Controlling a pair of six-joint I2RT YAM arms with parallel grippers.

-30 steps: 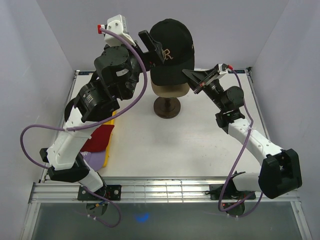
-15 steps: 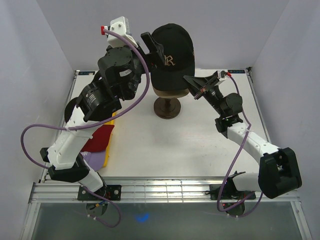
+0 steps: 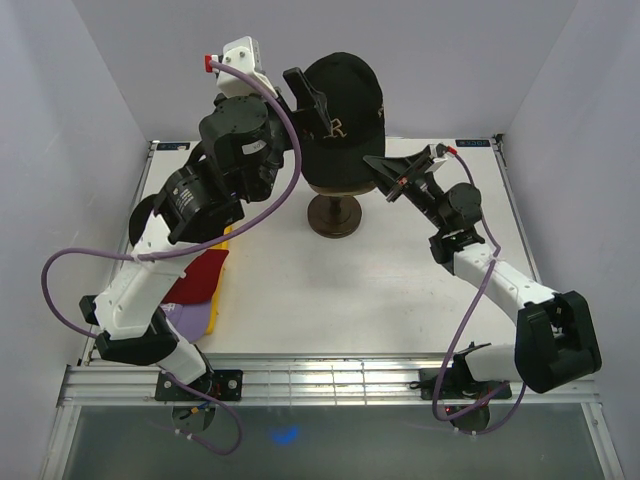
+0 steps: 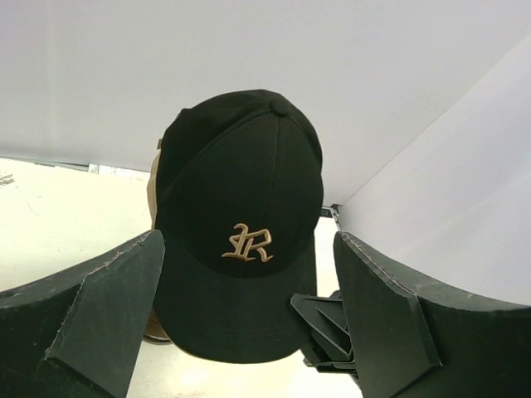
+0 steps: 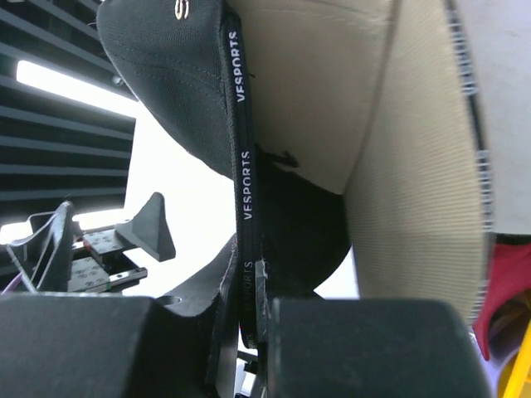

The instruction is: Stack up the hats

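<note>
Item: black cap [image 3: 343, 105], edged slightly down along with the right gripper [image 3: 380, 168] over the last second. It sits atop the mannequin stand [image 3: 334, 214]. Right gripper is pinched tight on its lower rim. Left gripper [image 3: 308, 100] is spread wide and empty, just beside the crown. Advice: draw the rim down evenly so the cap seats square.
</note>
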